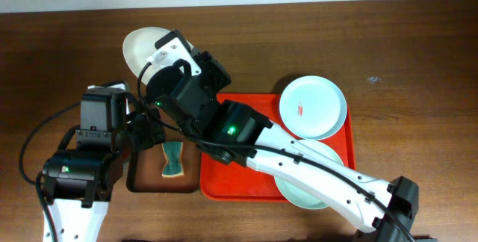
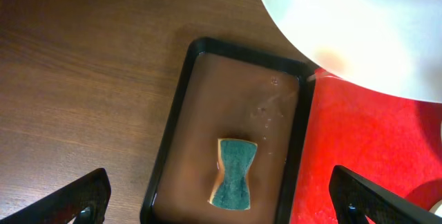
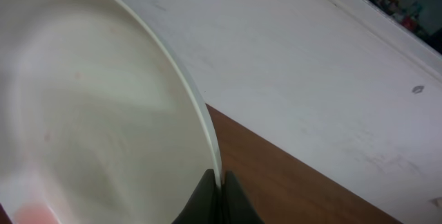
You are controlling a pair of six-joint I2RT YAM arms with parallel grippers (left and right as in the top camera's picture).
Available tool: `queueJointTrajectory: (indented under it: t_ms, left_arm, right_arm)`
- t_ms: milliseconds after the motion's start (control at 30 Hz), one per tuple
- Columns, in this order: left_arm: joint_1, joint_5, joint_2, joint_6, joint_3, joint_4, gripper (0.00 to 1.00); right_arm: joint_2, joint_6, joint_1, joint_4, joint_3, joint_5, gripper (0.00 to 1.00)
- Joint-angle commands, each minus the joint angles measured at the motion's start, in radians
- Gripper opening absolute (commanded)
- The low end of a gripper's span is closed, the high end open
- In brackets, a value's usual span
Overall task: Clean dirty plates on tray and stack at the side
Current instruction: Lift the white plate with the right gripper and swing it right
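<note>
A pale plate (image 1: pixel 140 46) is clamped by its rim in the right gripper (image 3: pixel 219 182), beyond the red tray (image 1: pixel 224 178). A smeared plate (image 1: pixel 312 106) and a third plate (image 1: pixel 297 193), half covered by the right arm (image 1: pixel 314 169), are seen on it. The left gripper (image 2: pixel 217 175) is spread wide over the sponge (image 2: pixel 233 175) in the black tray (image 2: pixel 181 113).

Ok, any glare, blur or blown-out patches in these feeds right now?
Overhead: sharp, evenly lit, though the right arm hides much of the red tray. Left wrist: sponge and black tray crisp; the plate at top right is blurred and washed out to white. Right wrist: the held plate is soft, the right gripper dark.
</note>
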Motion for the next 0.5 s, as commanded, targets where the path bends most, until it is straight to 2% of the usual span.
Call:
queueJointTrajectory:
  t_ms: [0,133,167,200,267,333,467]
  left_arm:
    - [0.005,-0.011,-0.001,-0.010,0.012,-0.001,0.99]
    - [0.005,-0.011,-0.001,-0.010,0.012,-0.001,0.99]
    - [0.005,-0.011,-0.001,-0.010,0.012,-0.001,0.99]
    - [0.005,-0.011,-0.001,-0.010,0.012,-0.001,0.99]
    - [0.005,-0.011,-0.001,-0.010,0.012,-0.001,0.99]
    - [0.005,-0.011,-0.001,-0.010,0.012,-0.001,0.99]
    - [0.005,-0.011,-0.001,-0.010,0.012,-0.001,0.99]
  right_arm:
    - [-0.036,0.005,0.003,0.006,0.028,0.028,0.04]
    - [-0.035,0.011,0.002,-0.031,0.027,0.027,0.04]
    - [-0.035,0.055,-0.003,-0.060,0.024,0.027,0.04]
    - [-0.035,0.171,-0.021,-0.104,0.020,0.013,0.04]
    - [-0.035,0.337,-0.074,-0.200,0.011,-0.142,0.04]
    - [-0.034,0.471,-0.173,-0.283,-0.008,-0.410,0.04]
    - [-0.034,0.535,-0.348,-0.420,-0.031,-0.658,0.04]
